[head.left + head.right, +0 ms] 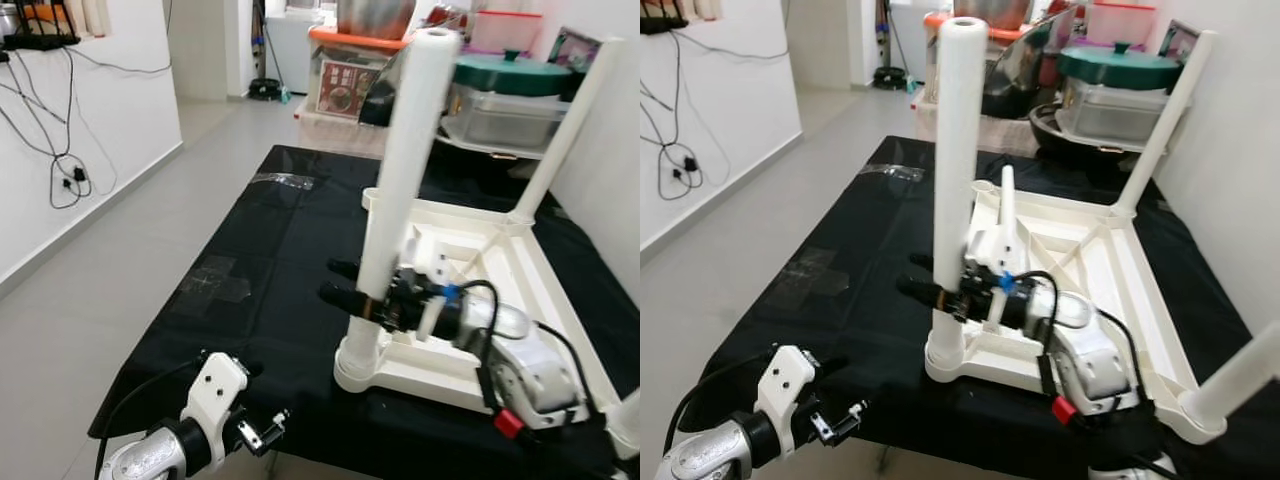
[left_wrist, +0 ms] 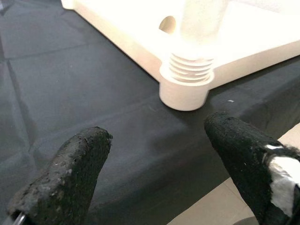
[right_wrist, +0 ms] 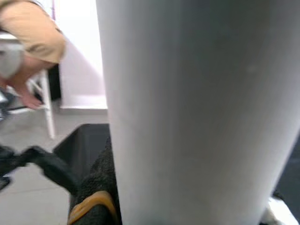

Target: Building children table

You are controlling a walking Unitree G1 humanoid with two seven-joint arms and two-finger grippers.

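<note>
White table (image 1: 520, 290) and leg (image 1: 405, 180) on black cloth (image 1: 270, 270).

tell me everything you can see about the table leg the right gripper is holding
The leg is a thick, plain white tube, plastic by its look, standing upright with a slight tilt. Its threaded foot sits in the round corner socket of the upturned white tabletop, with several threads still exposed. The right gripper is clamped around its lower part. The tabletop lies on a black cloth.

A lived-in home, probably a spare or utility room: pale tiled floor (image 1: 150, 230), white wall with loose black cables (image 1: 60, 165) at the left, and stacked clear plastic storage boxes (image 1: 505, 115) with a green pot lid (image 1: 512, 72) at the far end.
</note>
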